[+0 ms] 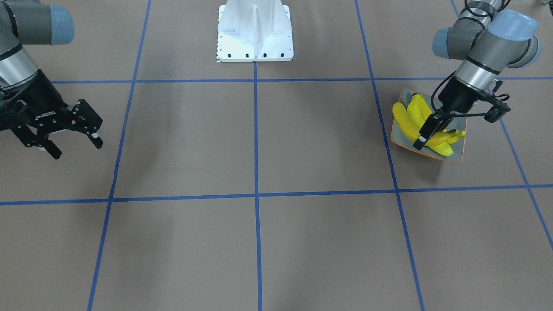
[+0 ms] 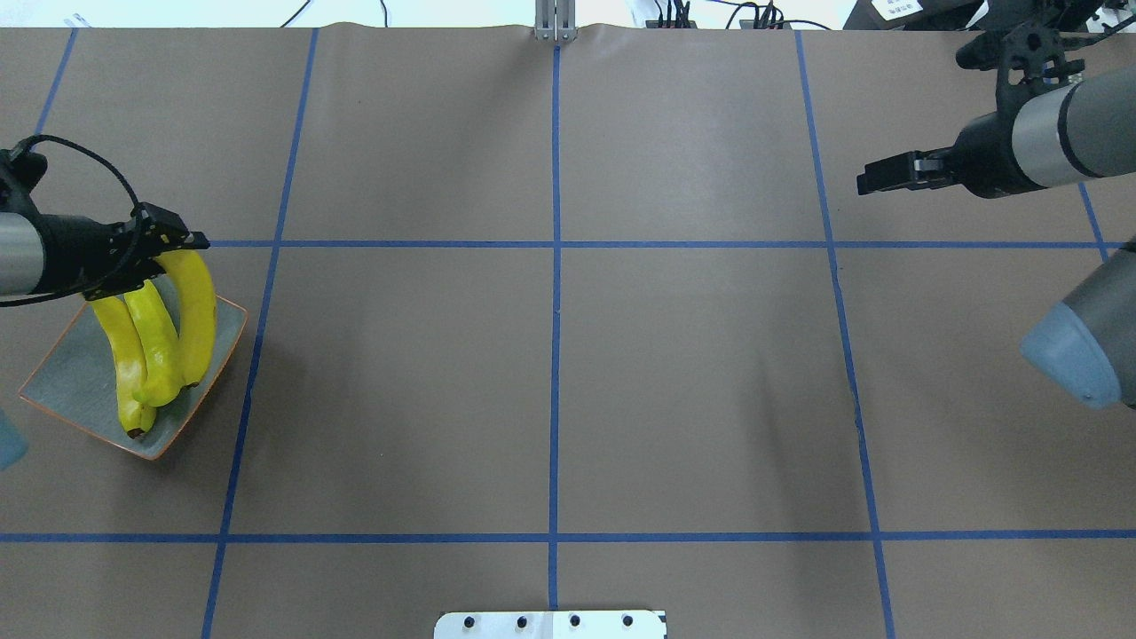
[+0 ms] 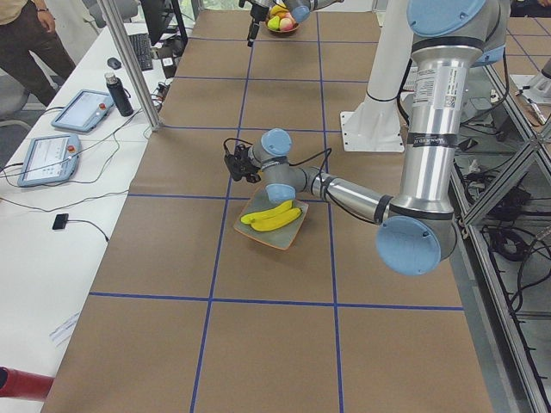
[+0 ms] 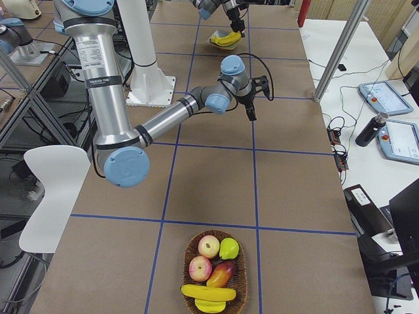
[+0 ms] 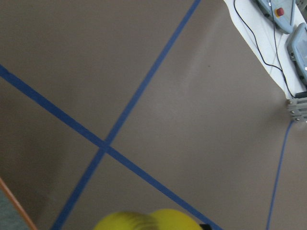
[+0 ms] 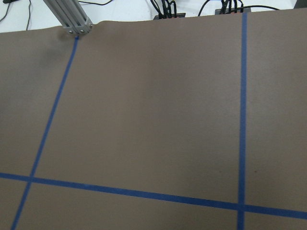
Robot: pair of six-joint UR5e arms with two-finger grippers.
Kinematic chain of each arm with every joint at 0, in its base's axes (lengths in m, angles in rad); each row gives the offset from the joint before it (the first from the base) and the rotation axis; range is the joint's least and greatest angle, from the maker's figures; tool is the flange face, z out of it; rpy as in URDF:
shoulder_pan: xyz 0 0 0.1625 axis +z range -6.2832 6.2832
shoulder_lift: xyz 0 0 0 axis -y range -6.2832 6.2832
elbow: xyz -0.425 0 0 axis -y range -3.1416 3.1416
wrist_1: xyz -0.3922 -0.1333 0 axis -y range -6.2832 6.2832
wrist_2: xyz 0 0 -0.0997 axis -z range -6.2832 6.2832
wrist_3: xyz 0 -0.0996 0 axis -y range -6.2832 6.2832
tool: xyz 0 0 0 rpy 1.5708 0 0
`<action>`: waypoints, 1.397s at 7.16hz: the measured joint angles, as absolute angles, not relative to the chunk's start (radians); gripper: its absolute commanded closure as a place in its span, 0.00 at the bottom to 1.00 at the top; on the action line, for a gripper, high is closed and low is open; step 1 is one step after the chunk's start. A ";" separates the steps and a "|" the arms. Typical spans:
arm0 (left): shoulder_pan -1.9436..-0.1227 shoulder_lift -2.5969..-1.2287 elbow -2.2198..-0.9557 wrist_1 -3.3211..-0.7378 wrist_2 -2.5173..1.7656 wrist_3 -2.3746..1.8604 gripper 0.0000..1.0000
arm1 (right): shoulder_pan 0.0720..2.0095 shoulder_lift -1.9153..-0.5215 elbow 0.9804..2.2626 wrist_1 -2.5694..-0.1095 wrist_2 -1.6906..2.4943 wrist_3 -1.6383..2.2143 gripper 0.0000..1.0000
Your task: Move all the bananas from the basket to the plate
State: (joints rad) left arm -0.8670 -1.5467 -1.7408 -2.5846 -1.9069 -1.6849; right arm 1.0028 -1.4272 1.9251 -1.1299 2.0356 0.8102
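Note:
Two yellow bananas (image 2: pixel 160 346) lie side by side on the grey-green plate (image 2: pixel 62 382) at the table's left end; the same bananas (image 1: pixel 404 121) show on the plate (image 1: pixel 459 152) in the front-facing view. My left gripper (image 1: pixel 425 138) holds a third banana just over them. It is seen edge-on, partly closed around the banana. The left wrist view shows blurred banana yellow (image 5: pixel 148 221) at its bottom edge. The basket (image 4: pixel 191 248) at the right end holds two more bananas (image 4: pixel 208 293). My right gripper (image 1: pixel 77 147) is open and holds nothing, in the air.
The basket also holds apples (image 4: pixel 208 246), a pear and a mango. The white arm mount (image 1: pixel 255 34) stands at the table's robot side. Blue tape lines grid the brown table. A person (image 3: pixel 26 39), tablets and a bottle are at the side bench.

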 measured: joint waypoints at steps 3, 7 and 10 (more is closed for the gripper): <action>-0.866 -1.505 -1.737 -2.583 -1.904 -1.622 0.00 | 1.051 -1.471 1.921 -1.126 2.079 0.723 0.00; -0.870 -1.506 -1.759 -2.585 -1.906 -1.616 0.00 | 1.067 -1.477 1.918 -1.128 2.088 0.709 0.00; -1.013 -1.486 -1.861 -2.585 -2.112 -1.508 0.00 | 1.186 -1.556 1.885 -1.137 2.176 0.480 0.00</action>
